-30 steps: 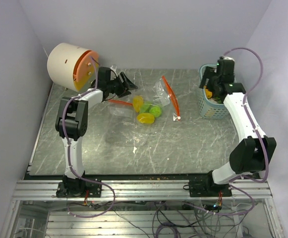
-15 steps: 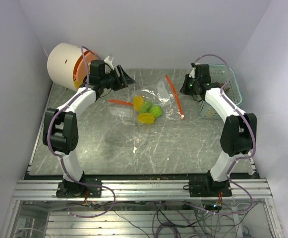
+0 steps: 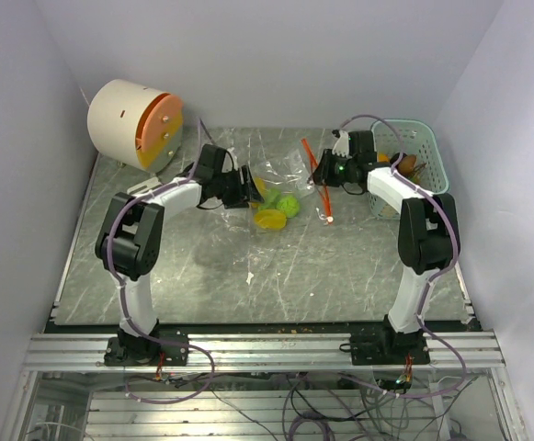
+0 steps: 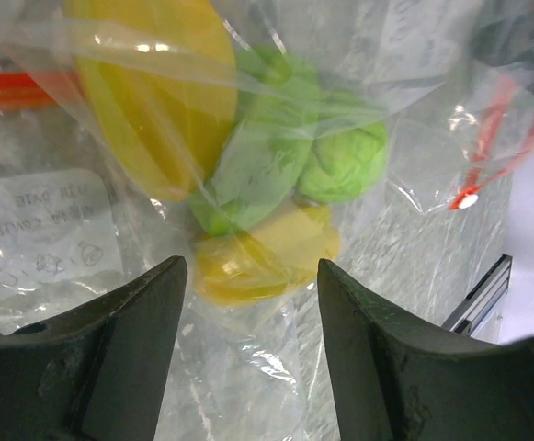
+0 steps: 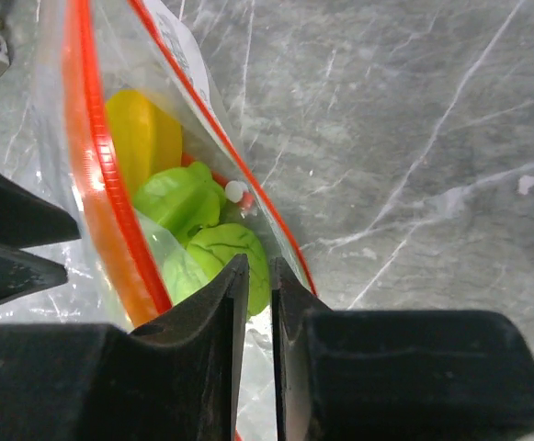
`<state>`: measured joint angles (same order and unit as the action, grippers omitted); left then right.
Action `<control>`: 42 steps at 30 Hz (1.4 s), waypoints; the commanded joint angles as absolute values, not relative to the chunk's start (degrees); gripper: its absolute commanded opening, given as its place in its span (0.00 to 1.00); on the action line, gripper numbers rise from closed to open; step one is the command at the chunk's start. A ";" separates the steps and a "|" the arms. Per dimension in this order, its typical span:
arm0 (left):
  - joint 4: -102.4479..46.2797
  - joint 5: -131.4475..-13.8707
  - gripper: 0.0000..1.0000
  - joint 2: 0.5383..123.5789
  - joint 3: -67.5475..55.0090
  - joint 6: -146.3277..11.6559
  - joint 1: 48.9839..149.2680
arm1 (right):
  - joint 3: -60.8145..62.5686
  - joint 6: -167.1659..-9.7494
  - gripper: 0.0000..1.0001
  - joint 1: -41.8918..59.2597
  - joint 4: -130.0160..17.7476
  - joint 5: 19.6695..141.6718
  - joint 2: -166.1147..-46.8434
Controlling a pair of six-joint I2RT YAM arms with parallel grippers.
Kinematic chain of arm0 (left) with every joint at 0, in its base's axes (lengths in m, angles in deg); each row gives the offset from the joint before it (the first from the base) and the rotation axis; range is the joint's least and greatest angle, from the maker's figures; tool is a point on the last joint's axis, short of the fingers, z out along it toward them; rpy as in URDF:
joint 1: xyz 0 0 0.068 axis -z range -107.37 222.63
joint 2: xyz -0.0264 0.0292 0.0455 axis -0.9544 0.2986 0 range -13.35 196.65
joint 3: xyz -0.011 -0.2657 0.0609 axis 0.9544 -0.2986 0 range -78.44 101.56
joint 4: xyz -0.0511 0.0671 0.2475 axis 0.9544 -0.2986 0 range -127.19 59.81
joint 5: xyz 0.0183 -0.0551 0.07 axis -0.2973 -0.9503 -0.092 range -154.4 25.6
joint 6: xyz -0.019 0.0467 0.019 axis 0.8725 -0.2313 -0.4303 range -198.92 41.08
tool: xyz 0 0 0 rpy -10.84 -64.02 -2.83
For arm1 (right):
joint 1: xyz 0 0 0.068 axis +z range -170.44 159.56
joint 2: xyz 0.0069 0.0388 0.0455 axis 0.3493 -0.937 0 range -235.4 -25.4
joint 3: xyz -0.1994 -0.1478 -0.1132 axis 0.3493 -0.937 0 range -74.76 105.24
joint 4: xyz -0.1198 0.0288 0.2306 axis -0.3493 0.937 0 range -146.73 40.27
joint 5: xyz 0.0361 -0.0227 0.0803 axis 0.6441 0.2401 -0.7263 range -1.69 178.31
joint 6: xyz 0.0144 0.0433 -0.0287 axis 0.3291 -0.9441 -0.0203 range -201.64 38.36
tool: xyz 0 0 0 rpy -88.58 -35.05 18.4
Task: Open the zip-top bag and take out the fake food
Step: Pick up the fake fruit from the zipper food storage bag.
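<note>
Bag-opening seemed underway: the right gripper (image 3: pixel 321 175) was nearly shut at the open mouth of the zip-top bag (image 3: pixel 296 167) at its 3 o'clock, while the left gripper (image 3: pixel 247 191), agape at 9 o'clock, likely needed a lip next.

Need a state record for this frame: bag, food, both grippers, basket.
bag: zip-top bag lying on the table, mouth open
food: fake food, yellow and green pieces, inside the bag
left gripper: jaws open, straddling the bagged food
right gripper: jaws nearly closed, between the bag's mouth edges
basket: far right, some pieces inside
</note>
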<state>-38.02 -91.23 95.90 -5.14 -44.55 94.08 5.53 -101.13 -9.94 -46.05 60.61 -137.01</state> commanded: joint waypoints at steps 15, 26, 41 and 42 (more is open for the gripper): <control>-38.80 -90.81 0.46 104.10 -2.65 -46.31 97.62 | 0.84 -99.96 0.25 -8.61 -50.14 51.95 -137.36; -38.21 -92.49 0.07 105.62 -1.10 -46.57 98.91 | 2.14 -100.22 0.61 -6.98 -49.64 50.84 -142.86; -37.90 -93.97 0.07 105.76 -1.30 -46.90 98.91 | 3.14 -100.84 0.87 -4.55 -52.44 52.48 -147.00; -37.87 -94.07 0.07 105.75 -1.44 -46.92 98.91 | 3.46 -101.33 0.87 -4.49 -53.35 52.62 -147.22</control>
